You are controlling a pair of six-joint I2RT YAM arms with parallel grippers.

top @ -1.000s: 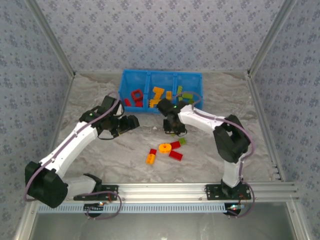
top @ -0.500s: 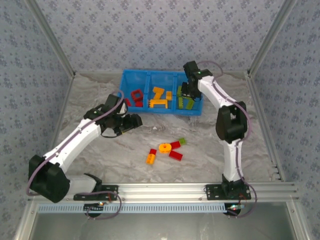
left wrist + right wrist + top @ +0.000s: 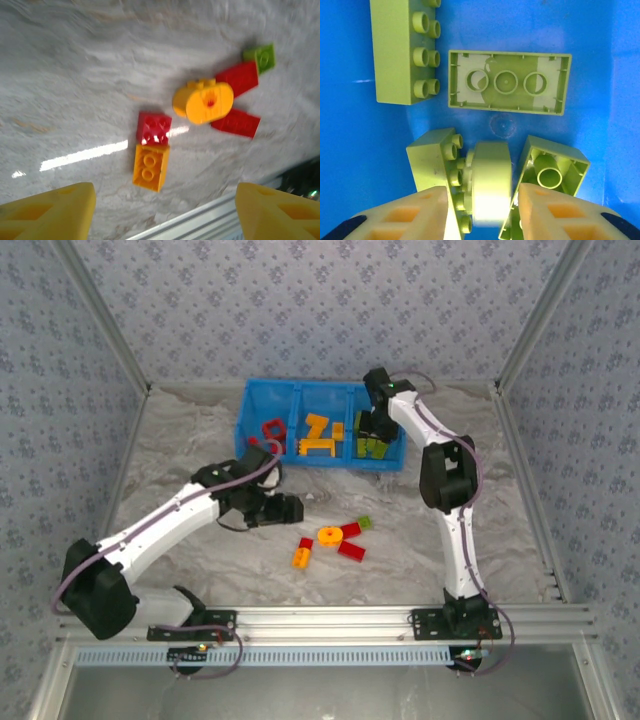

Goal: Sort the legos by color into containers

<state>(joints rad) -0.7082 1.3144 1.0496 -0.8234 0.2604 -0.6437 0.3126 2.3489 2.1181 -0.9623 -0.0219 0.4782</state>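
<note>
Your left tool (image 3: 288,510) hangs low over the loose bricks on the grey marbled desk (image 3: 180,440), jaws wide, holding nothing. The small red square brick (image 3: 154,127) touches the orange-yellow rectangular brick (image 3: 150,167), so close on the red one alone and don't drag its neighbour. Red belongs in the left compartment of the bright blue plastic bin (image 3: 320,386). Your right tool (image 3: 482,217) is down in the right compartment, jaws parted. The pale lime rounded brick (image 3: 490,185) between them looks let go. Lift straight up before swinging out.

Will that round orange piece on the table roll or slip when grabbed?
The round orange brick looks rigid, so likely no flex. Its curved, shiny side may slip. Pushed, it probably nudges the red brick beside it.
</note>
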